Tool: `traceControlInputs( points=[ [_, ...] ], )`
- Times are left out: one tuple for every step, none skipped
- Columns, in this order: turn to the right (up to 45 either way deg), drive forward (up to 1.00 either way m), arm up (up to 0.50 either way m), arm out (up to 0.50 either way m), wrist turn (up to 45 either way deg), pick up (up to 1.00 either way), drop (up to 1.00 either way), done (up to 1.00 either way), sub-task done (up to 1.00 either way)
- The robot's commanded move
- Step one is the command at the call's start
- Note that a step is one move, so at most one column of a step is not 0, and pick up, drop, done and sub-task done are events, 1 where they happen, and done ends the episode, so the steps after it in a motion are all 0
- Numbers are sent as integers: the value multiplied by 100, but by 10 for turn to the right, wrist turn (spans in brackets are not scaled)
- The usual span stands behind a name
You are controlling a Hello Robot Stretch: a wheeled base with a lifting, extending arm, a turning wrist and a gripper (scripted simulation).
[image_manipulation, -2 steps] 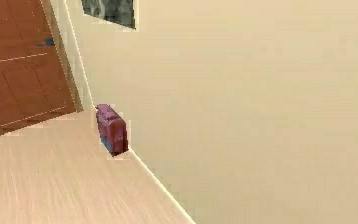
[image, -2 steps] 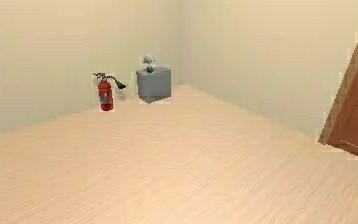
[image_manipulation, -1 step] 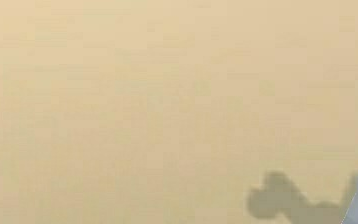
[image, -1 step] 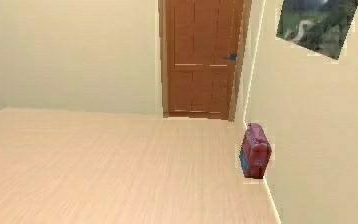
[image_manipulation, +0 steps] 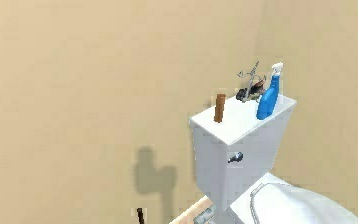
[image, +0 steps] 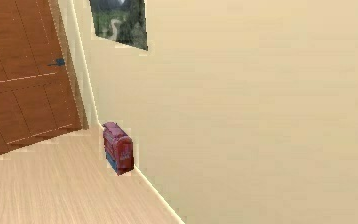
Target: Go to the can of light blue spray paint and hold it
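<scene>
While the gripper's grasp cannot be told from either view, the room itself is plain to read. Cream wall (image: 257, 110) covers the right and centre of the forward view, meeting a light wood floor (image: 57, 190) along a pale skirting line that runs down toward the bottom edge. At the upper left of that frame stands a brown panelled door (image: 22, 75) with a dark handle (image: 59, 62) near its right edge. At the top, just left of centre, a dark framed pane (image: 120, 22) is set in the wall; whether it is a window or a picture I cannot tell. Low in the left-centre, a small red boxy bag (image: 117, 148) stands on the floor against the foot of the wall, upright; what it contains is hidden.

In the arm side view, the same cream wall (image_manipulation: 87, 80) spreads over the left and top. At the lower right is a white toilet: its tank (image_manipulation: 237, 160) with a small silver flush handle (image_manipulation: 235, 157) on the front, and the curve of the bowl (image_manipulation: 292, 205) at the bottom right corner. Three things stand on the tank's lid, right of centre. Farthest right is a blue spray bottle (image_manipulation: 269, 97) with a white head, upright. Just left of it is a grey wiry object (image_manipulation: 249, 80), too small to name. Farther left, near the lid's edge, stands a short brown cylinder (image_manipulation: 220, 106). A thin dark stick (image_manipulation: 139, 216) rises at the bottom edge, left of the toilet.
</scene>
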Motion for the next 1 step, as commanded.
traceControlInputs(
  points=[
    [0,0,12,0,0,0,0,0,0]
  ],
)
